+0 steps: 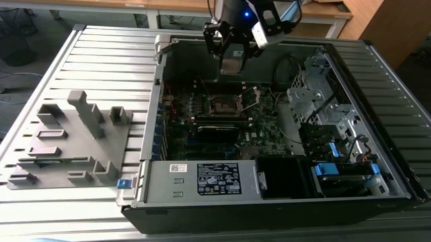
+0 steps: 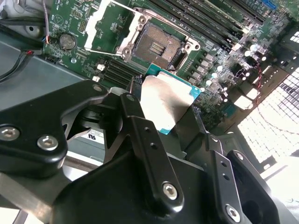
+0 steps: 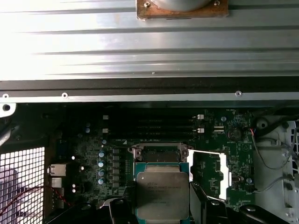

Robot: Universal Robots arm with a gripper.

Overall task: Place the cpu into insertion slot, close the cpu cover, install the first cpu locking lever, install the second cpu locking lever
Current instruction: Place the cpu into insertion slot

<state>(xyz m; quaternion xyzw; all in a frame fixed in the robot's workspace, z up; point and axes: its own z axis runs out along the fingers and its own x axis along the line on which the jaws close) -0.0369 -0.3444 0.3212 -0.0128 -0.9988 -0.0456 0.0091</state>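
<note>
One gripper [image 1: 231,63]: shut on the chip [image 2: 168,98], fingers [image 2: 140,135] pinching two opposite edges. Nothing else in it.
Chip position: in the air above the board, grey top facing the wrist cameras, not touching the socket [image 2: 158,45].
Alignment: in the first wrist view the chip [image 3: 162,193] overlaps the near part of the socket [image 3: 161,150], so I read it as roughly lined up over it.
Grip reason: my read is that an edge hold keeps the underside contacts untouched and free to land.
Socket state: open, dark contact field exposed, nothing seated in it.
Cover plate [image 2: 96,21]: flipped open, standing off to one side of the socket. The first wrist view shows it too [image 3: 224,175]. Held open like this, it leaves the chip a straight way down.
Lever: a thin wire lever [image 2: 105,48] lies out beside the socket, unhooked, which is likely why the plate can stand open. I can't pin down the second lever.
Height: the exterior view puts the gripper well above the socket [image 1: 223,104], inside the open case [image 1: 181,63].
Memory slots [image 3: 149,126]: just beyond the socket, clear of the fingers.
Progress: step one is in hand. The chip is not seated, the cover is not closed and no lever is locked.
Unknown: can't tell whether the chip is level with the socket, or which way its corner mark faces.
</note>
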